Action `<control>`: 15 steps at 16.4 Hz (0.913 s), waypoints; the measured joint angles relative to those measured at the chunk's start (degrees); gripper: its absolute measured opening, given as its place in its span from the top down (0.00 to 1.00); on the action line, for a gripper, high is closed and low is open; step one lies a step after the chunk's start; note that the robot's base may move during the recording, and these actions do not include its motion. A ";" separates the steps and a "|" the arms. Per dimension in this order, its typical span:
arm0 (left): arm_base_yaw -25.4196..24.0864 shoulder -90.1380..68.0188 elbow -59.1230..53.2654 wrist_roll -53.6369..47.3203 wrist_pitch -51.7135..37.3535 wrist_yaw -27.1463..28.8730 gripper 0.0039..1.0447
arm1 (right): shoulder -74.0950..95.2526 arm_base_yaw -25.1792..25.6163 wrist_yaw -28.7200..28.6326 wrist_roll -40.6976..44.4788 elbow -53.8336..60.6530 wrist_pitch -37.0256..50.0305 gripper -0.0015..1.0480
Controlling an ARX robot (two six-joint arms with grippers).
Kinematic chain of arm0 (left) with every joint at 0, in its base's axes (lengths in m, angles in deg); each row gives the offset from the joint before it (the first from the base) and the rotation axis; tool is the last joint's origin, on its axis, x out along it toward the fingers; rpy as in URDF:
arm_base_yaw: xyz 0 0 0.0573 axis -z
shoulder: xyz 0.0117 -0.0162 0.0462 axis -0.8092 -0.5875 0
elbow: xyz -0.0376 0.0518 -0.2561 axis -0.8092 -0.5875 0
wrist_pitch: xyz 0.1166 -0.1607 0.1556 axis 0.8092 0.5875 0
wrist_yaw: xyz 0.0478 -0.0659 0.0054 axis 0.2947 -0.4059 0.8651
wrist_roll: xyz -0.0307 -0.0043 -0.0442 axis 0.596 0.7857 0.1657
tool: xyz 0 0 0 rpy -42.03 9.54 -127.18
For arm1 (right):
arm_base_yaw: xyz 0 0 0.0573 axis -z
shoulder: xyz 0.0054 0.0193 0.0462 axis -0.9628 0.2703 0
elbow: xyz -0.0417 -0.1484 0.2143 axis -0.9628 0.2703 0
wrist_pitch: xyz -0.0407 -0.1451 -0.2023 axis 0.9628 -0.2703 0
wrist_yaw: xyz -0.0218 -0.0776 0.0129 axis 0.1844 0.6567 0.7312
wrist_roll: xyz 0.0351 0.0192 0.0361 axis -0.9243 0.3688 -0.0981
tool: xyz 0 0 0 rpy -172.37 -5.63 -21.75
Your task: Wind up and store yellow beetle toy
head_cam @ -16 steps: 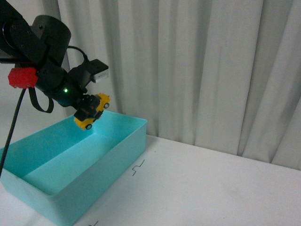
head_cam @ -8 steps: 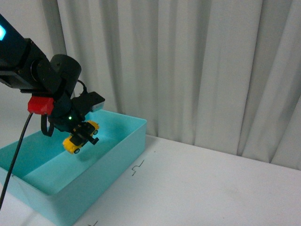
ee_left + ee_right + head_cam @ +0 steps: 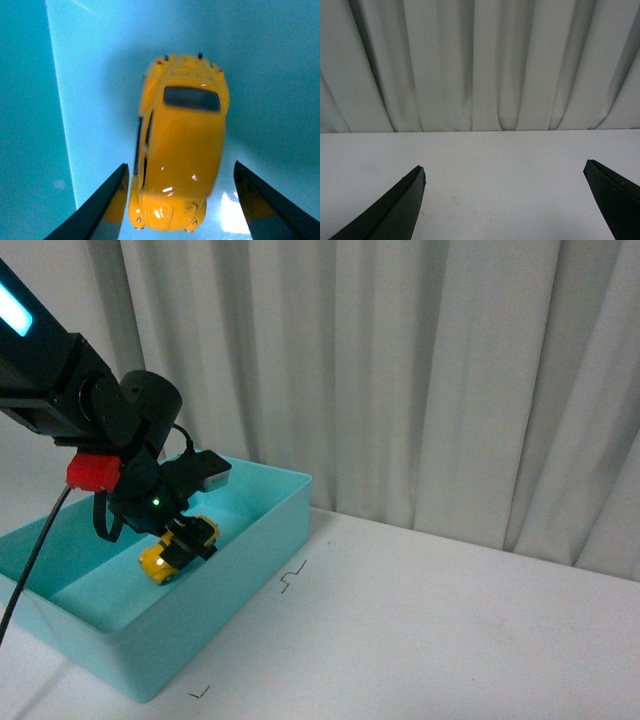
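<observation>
The task looks close to its end: the yellow beetle toy (image 3: pixel 182 145) is already inside the turquoise bin (image 3: pixel 290 502), low over its floor near the far wall, and the left gripper (image 3: pixel 183 537) reaches down into the bin just above it. In the left wrist view the two dark fingers (image 3: pixel 107 210) stand wide on both sides of the car. There is a clear strip of bin floor between the car and one finger, so I judge that the gripper is opened and does not hold the toy. The front view is small and a little dark here, so the car is probably resting on the floor, but I cannot say it for sure. If the spring was wound, the pictures do not tell. What is left, in my judgement, is only to lift the left arm out of the bin. The toy is glossy yellow with a round roof, a dark window and small lamps at one end. The right gripper (image 3: pixel 504 165) is spread wide and empty, over the white table (image 3: pixel 450 620), facing the pale curtain (image 3: pixel 400 380)
</observation>
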 joint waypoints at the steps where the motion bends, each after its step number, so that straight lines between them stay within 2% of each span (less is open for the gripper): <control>1: 0.02 0.00 -0.02 -0.02 0.07 -0.17 0.30 | 0.00 0.00 0.00 0.00 0.00 0.00 0.06; 3: 0.00 0.66 -0.66 0.00 -0.55 -2.10 0.10 | 0.00 0.00 0.00 0.00 0.00 0.00 0.06; 4: -0.07 2.01 -1.55 0.00 -1.64 -3.50 0.04 | 0.00 0.00 0.00 0.00 0.00 0.00 0.06; 5: -0.24 4.17 -2.84 -0.02 -3.54 -5.79 0.07 | 0.00 0.00 0.00 0.00 0.00 0.00 0.06; 8: -1.53 16.39 -9.09 -0.11 -8.44 -12.87 0.06 | 0.00 0.00 0.00 0.00 0.00 -0.02 0.06; 11: -6.91 33.35 -21.79 1.11 -10.88 -23.78 0.06 | 0.00 0.00 0.00 0.00 0.00 0.00 0.06; 12: -9.20 40.83 -33.29 10.97 -34.88 -30.12 0.21 | 0.00 0.00 0.04 0.00 0.00 0.02 0.06; 13: -9.38 51.56 -43.23 20.22 -44.13 -32.39 0.34 | 0.00 0.00 -0.02 0.00 0.00 -0.02 0.06; 14: -9.70 64.06 -48.98 25.88 -38.49 -34.29 0.48 | 0.00 0.00 0.00 0.00 0.00 0.02 0.06; 15: -8.15 75.19 -53.48 28.65 -34.45 -31.74 0.64 | 0.00 0.00 0.00 0.00 0.00 -0.04 0.06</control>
